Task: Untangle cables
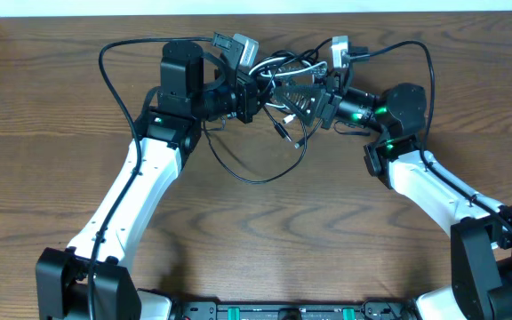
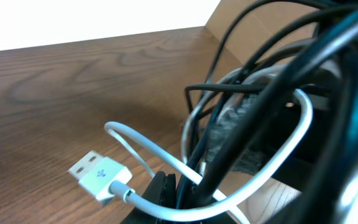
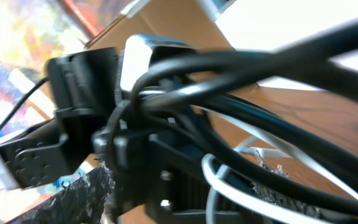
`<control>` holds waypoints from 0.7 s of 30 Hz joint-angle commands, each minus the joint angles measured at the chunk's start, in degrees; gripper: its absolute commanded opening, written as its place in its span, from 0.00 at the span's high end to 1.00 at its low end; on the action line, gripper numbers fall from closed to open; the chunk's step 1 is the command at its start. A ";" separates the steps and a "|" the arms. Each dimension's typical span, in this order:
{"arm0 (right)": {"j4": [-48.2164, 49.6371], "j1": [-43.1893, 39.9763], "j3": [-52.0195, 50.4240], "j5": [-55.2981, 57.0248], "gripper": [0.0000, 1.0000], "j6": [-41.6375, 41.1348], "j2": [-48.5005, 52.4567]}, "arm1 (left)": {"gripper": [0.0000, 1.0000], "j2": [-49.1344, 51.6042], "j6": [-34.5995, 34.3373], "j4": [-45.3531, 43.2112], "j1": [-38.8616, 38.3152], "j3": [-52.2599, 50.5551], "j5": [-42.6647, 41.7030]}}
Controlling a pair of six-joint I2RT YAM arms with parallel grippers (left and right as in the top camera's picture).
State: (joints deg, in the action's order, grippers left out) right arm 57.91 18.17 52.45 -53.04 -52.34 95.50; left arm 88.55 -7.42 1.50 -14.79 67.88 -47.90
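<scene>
My left end effector (image 1: 256, 89) clenches the tangled thin black and white cables (image 1: 281, 78) above the brown wooden tabletop (image 1: 60, 98); my right end effector (image 1: 299, 100) gapes among them. Pulling apart could cinch them tighter.

Your table (image 1: 52, 178) is dark brown wood with a strong grain. It fills the overhead view from left to right, and its far edge meets a pale strip (image 1: 256, 7). Around the middle, a little toward the far side, a thin black cable (image 1: 260, 180) hangs in the air in a wide open loop. In the left wrist view, a flat white plug (image 2: 98, 175) on a white cord (image 2: 148, 148) sits high over the wood. It does not touch.
</scene>
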 commanded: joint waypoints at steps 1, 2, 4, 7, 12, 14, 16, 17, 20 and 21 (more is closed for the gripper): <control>-3.43 -0.35 0.35 6.10 0.26 -0.35 -0.68 | 0.93 -1.55 -0.13 -0.24 -0.20 0.59 -1.62; -5.57 -0.35 0.35 8.17 0.25 -0.33 -0.68 | 0.93 -1.55 -0.37 -0.24 -0.20 0.59 -2.29; -7.69 -0.37 0.35 11.10 0.21 0.09 -0.68 | 0.92 -1.55 -0.37 -0.22 -0.20 0.59 -3.21; -7.80 -0.42 0.35 13.60 0.19 0.96 -0.68 | 0.92 -1.55 -0.33 -0.22 -0.20 0.59 -4.15; -6.99 -0.42 0.35 14.58 0.20 0.94 -0.68 | 0.93 -1.55 -0.33 -0.22 -0.20 0.59 -4.13; -7.45 -0.39 0.35 15.26 0.21 0.48 -0.68 | 0.93 -1.55 -0.33 -0.22 -0.48 0.59 -4.13; -7.58 -0.31 0.35 16.02 0.23 -0.59 -0.68 | 0.93 -1.55 -0.26 -0.22 -1.14 0.59 -4.11; -7.58 -0.13 0.35 16.65 0.25 -1.11 -0.68 | 0.93 -1.55 0.17 -0.22 -1.64 0.59 -4.07; -7.56 0.37 0.35 17.73 0.35 -1.68 -0.68 | 0.92 -1.55 1.79 -0.22 -3.06 0.59 -3.91; -7.58 0.59 0.35 17.99 0.37 -1.68 -0.68 | 0.92 -1.55 2.73 -0.22 -3.45 0.59 -3.91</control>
State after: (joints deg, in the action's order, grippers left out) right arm 50.41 18.24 52.49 -38.22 -53.36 95.33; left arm 88.55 -7.18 1.85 -16.67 67.88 -49.01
